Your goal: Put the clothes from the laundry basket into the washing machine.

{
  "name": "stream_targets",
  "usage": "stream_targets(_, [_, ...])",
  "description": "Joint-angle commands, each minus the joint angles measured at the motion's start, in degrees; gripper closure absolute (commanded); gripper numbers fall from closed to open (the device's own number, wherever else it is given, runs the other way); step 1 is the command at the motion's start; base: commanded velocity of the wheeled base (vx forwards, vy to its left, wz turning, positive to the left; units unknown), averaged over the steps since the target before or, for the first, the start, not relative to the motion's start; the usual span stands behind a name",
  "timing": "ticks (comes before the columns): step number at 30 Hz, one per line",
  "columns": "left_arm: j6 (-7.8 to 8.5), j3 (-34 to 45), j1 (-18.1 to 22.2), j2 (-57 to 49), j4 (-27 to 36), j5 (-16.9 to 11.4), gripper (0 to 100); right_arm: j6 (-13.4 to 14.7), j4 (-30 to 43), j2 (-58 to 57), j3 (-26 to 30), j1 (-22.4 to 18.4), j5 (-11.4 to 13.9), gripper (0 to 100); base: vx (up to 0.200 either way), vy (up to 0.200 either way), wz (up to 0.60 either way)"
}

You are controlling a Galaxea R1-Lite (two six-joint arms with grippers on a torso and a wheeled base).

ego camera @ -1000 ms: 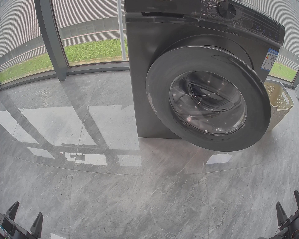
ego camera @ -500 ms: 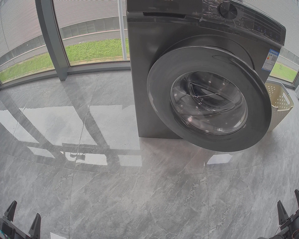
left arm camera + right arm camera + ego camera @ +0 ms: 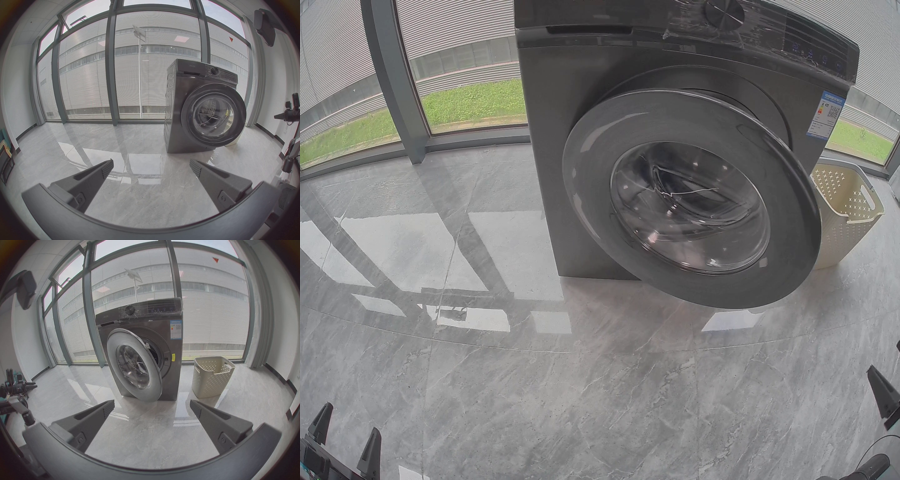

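Windows (image 3: 462,62): tall glass panes in dark frames at the far left, behind the floor. Green grass (image 3: 475,103) and a grey building show outside.
Left gripper (image 3: 150,162): low down near the robot on the left side. Its two dark fingers are spread wide apart and point toward the washing machine. It hangs above the floor, well apart from the machine.
Floor (image 3: 550,387): shiny grey stone with bright patches of window light on it.
Washing machine (image 3: 556,156): a big dark grey box standing on the floor in the middle, near the windows. A round knob (image 3: 724,11) sits on its top panel.
Door (image 3: 687,206): round, with a glass middle. It is swung open toward the left, and the dark hole into the drum shows in the right wrist view.
Laundry basket (image 3: 850,212): cream plastic with small holes and a handle slot. It stands upright on the floor just beside the machine's right side, partly behind the edge of the open door. You cannot tell what lies inside it.
Right gripper (image 3: 151,402): low down near the robot on the right side. Its two dark fingers are spread wide apart too. It faces the open door and the basket and is well apart from both.
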Motion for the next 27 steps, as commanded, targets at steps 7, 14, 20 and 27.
stream_targets(7, [0.26, 1.0, 0.1, -0.5, 0.0, 0.2, 0, 15.2, -22.1, 50.8, -12.2, 23.1, -4.6, 0, 0.000, -0.200, 0.00])
stream_targets(14, [0.35, 0.9, 0.1, -0.6, 0.0, 0.2, 0, 23.1, -22.1, 58.5, -20.5, 32.4, -9.7, 0, 0.000, -0.029, 0.00])
stream_targets(20, [0.35, 1.0, 0.2, -0.6, 0.0, 0.1, 0, 27.2, -22.1, 61.5, -24.5, 35.4, -9.8, 0, 0.000, 0.000, 0.00])
stream_targets(27, [0.26, 1.0, 0.2, -0.5, 0.0, 0.2, 0, 28.0, -24.7, 67.8, -28.6, 35.8, -10.1, 0, 0.000, -0.029, 0.00])
